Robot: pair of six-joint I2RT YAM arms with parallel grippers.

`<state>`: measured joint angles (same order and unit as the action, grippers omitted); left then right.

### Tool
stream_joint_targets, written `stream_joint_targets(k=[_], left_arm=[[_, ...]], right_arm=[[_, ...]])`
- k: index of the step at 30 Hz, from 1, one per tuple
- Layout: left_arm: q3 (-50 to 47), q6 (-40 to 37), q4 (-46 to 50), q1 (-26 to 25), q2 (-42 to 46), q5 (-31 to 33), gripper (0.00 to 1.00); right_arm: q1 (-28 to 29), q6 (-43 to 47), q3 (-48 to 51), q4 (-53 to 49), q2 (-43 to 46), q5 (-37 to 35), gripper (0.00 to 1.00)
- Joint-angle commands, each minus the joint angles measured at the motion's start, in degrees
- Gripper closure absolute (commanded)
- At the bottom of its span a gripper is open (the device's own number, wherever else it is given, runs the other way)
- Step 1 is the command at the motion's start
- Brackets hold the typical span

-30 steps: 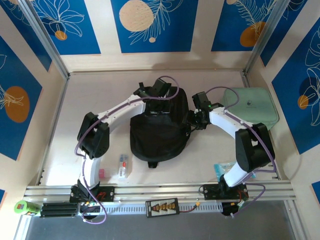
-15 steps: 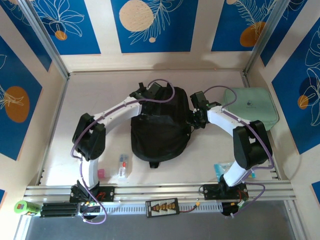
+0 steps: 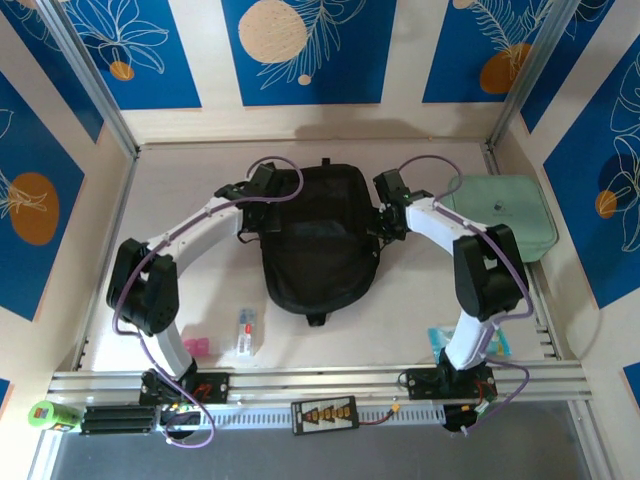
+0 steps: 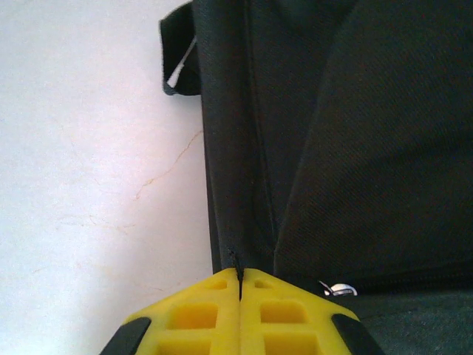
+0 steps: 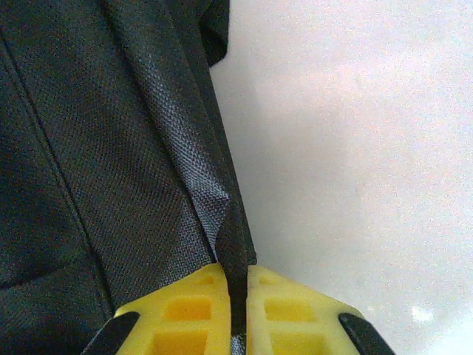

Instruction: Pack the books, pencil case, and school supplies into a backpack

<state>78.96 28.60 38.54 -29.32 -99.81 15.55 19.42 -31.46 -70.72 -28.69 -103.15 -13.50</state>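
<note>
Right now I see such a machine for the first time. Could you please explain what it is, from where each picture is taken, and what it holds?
These are two white robot arms bolted at the near edge of a table. The wide picture comes from a camera above and behind them. The two close pictures come from cameras on the wrists, so the yellow fingers there are each arm's own. On the table lies a black backpack, a mint-green case to its right, and near the arm bases a small clear packet and a small pink item. The left end effector is shut on a seam at the backpack's left edge; the right end effector is shut on a fold of fabric at its right edge.
</note>
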Motion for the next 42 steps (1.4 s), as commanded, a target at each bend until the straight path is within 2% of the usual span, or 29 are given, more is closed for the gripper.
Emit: stream_joint_targets(k=[1,3,5,8,10,13,18,22,28,33,42], left_arm=[[0.0,0.8,1.1,1.5,1.9,-2.0,1.00],[0.3,0.6,2.1,1.8,2.6,-1.9,0.87],[-0.4,0.5,3.0,2.3,4.6,-1.5,0.61],[-3.3,1.2,4.9,2.7,8.8,-1.0,0.33],[-6.6,1.5,6.4,2.8,12.2,-1.4,0.23],[-12.3,2.0,8.8,2.7,16.9,-4.4,0.17],[-23.4,4.8,9.2,1.9,23.1,-13.0,0.15],[-30.8,8.1,8.2,-0.7,25.4,-16.9,0.15],[-36.5,9.8,9.3,-3.3,24.8,-17.7,0.22],[-38.5,8.8,4.3,-5.6,22.6,-21.6,0.29],[-37.7,8.6,4.6,-6.1,16.9,-17.0,0.43]], right_arm=[[-1.0,4.3,-5.5,1.9,-3.8,-3.5,0.88],[-1.1,4.5,-8.0,0.3,-4.0,-3.1,0.83],[-0.8,4.7,-8.0,-0.1,-1.7,-2.2,0.68],[-0.7,3.8,-5.4,-0.2,4.3,-0.2,0.46],[-0.4,3.1,-2.8,-0.6,8.8,0.5,0.36],[0.3,2.6,1.3,-1.3,15.0,1.6,0.24],[1.7,1.2,5.8,-2.4,21.1,2.6,0.08],[3.0,-0.5,7.3,-3.2,22.7,2.7,0.03],[4.2,-2.3,6.7,-3.9,21.7,2.2,0.03],[4.7,-2.7,5.1,-4.5,19.7,2.0,0.04],[5.6,-3.0,4.5,-4.8,18.5,1.8,0.07]])
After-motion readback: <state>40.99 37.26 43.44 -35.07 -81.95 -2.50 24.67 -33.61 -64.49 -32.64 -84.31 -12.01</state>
